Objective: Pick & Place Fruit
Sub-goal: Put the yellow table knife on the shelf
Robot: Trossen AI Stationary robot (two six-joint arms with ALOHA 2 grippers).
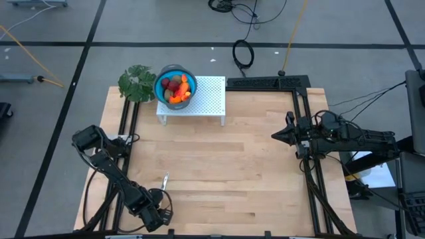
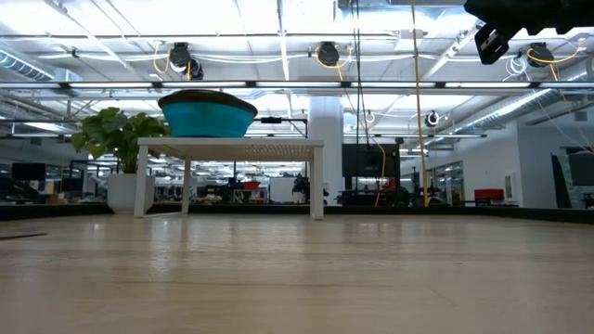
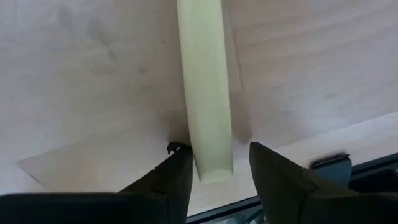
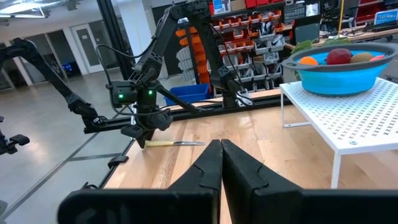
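Note:
The fruit (image 1: 176, 87), orange and dark red pieces, lies in a blue bowl (image 1: 175, 85) on a white perforated stand (image 1: 206, 99) at the far side, left of centre. The right wrist view shows the fruit (image 4: 339, 57) above the bowl's rim. My left gripper (image 3: 219, 148) is open at the near left, pointing down at a pale yellow-handled knife (image 4: 174, 143) that lies flat on the table. Its fingers stand on either side of the handle's end (image 3: 211, 165). My right gripper (image 1: 275, 136) is shut and held above the table's right side, touching nothing. My left gripper comes at the knife from above, its fingers lying across the handle (image 3: 205, 93) near its free end. One finger (image 3: 177, 171) is right beside the handle and the other (image 3: 273, 174) stands off with a gap. I cannot tell whether either touches it.
A green leafy plant (image 1: 137, 83) stands left of the bowl at the far left. Black frame rails (image 1: 309, 153) run along the table's left, right and far-right edges. Bare wood (image 1: 226, 166) spreads across the middle between the two arms.

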